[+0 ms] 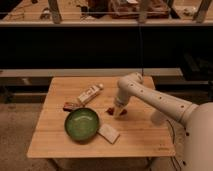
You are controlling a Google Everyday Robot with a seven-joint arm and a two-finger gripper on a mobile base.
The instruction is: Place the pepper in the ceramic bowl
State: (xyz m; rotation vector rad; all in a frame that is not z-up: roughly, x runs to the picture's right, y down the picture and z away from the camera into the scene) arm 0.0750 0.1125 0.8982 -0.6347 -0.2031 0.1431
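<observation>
Tool low over the middle of the worktop, pepper at its tip, outside the ceramic bowl.

The wooden worktop (140,142) carries all items. The white robot arm (155,100) reaches in from the right and bends down towards the centre. The green ceramic bowl (81,123) sits front left with nothing seen in it. A white tube (90,93) lies tilted behind the bowl, a white flat packet (108,133) lies just beside the bowl's right front rim, and a brownish-red packet (70,106) lies near its rear left rim. The tool (119,112) points down, right of the bowl; whether it is spread or closed cannot be told. The pepper (110,110) shows dark red at the tool's left side, apart from the bowl.
</observation>
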